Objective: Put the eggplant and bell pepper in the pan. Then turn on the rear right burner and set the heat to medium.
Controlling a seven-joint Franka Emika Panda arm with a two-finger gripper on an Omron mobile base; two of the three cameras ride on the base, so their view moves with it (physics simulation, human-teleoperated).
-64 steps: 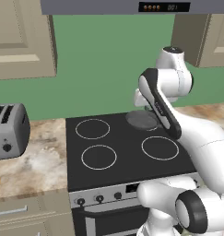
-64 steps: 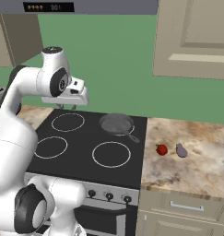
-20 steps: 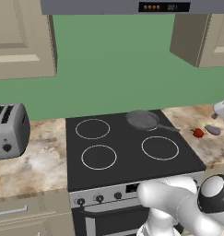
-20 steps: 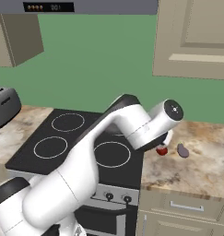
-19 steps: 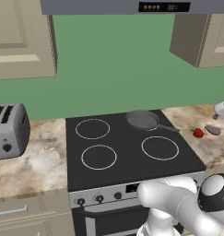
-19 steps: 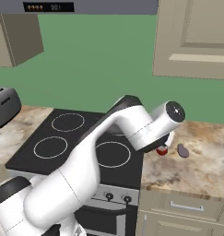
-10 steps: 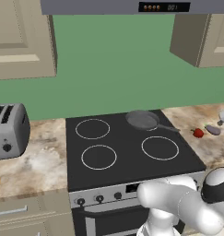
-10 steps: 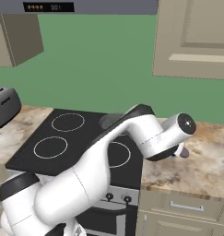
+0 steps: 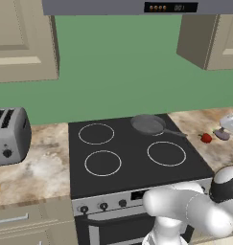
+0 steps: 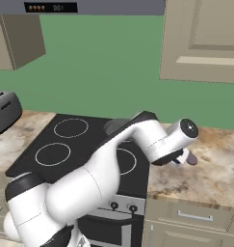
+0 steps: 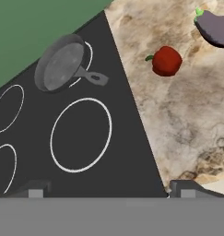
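Note:
The grey pan [image 11: 61, 64] sits on the rear right burner [image 11: 90, 51], its dark handle [image 11: 95, 77] pointing toward the counter. On the speckled counter to the stove's right lie the red bell pepper [image 11: 166, 61] and, farther out, the purple eggplant [image 11: 214, 28]. My gripper [image 11: 111, 188] hangs open and empty above the counter just past the stove's right edge; its fingertips [image 11: 187, 186] stand wide apart. The left base view shows the pan [image 9: 147, 124], bell pepper [image 9: 205, 138] and eggplant [image 9: 222, 135]. In the right base view my wrist covers all but one end of the eggplant [image 10: 191, 158].
The black stovetop [image 9: 132, 153] carries three other ring burners, with knobs [image 9: 103, 206] along its front panel. A toaster [image 9: 10, 136] stands on the counter to the left. Wall cabinets [image 10: 202, 38] and a range hood [image 9: 137, 6] hang overhead.
The arm has swung from the stove's rear left across to the right counter, and in the last second the hand moved slightly back left, near the vegetables. Pan, pepper and eggplant have not moved.

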